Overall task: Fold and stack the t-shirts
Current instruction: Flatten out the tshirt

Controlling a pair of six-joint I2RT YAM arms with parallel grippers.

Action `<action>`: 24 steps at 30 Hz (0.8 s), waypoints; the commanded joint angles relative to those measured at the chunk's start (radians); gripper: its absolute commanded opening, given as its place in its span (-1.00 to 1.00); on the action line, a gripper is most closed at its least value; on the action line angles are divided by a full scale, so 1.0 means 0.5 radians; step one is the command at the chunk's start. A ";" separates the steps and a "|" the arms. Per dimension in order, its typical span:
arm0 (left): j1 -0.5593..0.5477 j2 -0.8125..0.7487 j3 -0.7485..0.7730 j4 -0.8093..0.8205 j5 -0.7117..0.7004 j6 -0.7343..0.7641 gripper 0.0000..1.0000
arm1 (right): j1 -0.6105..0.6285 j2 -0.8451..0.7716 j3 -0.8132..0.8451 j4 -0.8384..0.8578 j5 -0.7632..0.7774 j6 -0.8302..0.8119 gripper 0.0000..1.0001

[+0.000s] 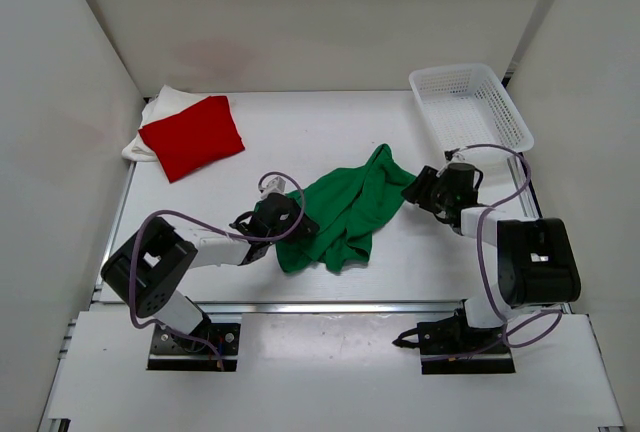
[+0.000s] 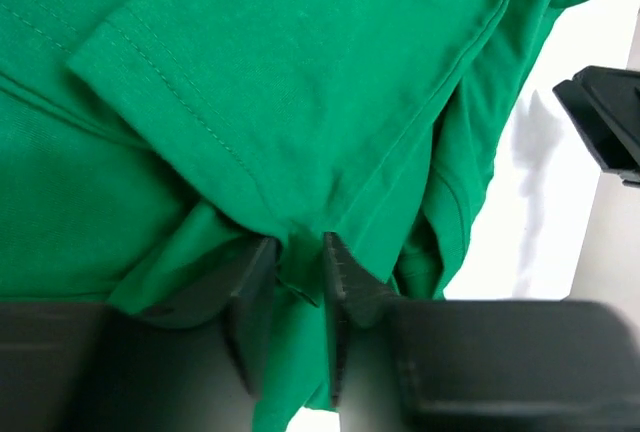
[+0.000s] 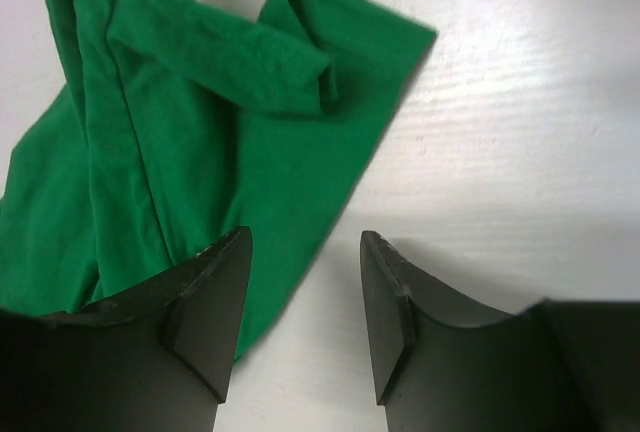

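The worktop is a white board with a faint wood grain. Plain white walls close it in on the left, at the back and on the right. A pale metal rail runs along its near edge, ahead of the two arm bases.

The green t-shirt lies crumpled and partly doubled over near the middle of the worktop, between the two arms. In the far left corner the red t-shirt sits folded into a neat rectangle on top of the white t-shirt, which shows only along its far and left edges. A white mesh basket stands in the far right corner, well apart from the cloth.

The left gripper is at the green t-shirt's left edge with its jaws narrow. A bunched fold of green cloth, under a hemmed sleeve, fills the gap between them, though I cannot tell whether they clamp it or only surround it.

The right gripper hangs at the shirt's right edge, jaws partly open and holding nothing. One of its fingers is over the green hem and the other is over bare worktop.
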 commanded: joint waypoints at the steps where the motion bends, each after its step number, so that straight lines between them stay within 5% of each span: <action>1: -0.009 -0.006 0.021 0.056 -0.001 -0.031 -0.34 | -0.026 0.032 0.157 0.049 0.085 -0.060 -0.08; 9: 0.034 0.009 0.015 0.167 0.073 -0.047 -0.99 | -0.051 0.289 0.415 0.067 0.103 -0.100 -0.04; 17: 0.160 -0.233 -0.022 0.096 0.115 0.033 -1.00 | -0.038 0.584 0.672 0.046 -0.080 -0.088 -0.08; 24: 0.359 -0.374 -0.047 0.102 0.214 0.024 -1.00 | -0.026 0.575 0.713 0.092 -0.225 -0.008 -0.98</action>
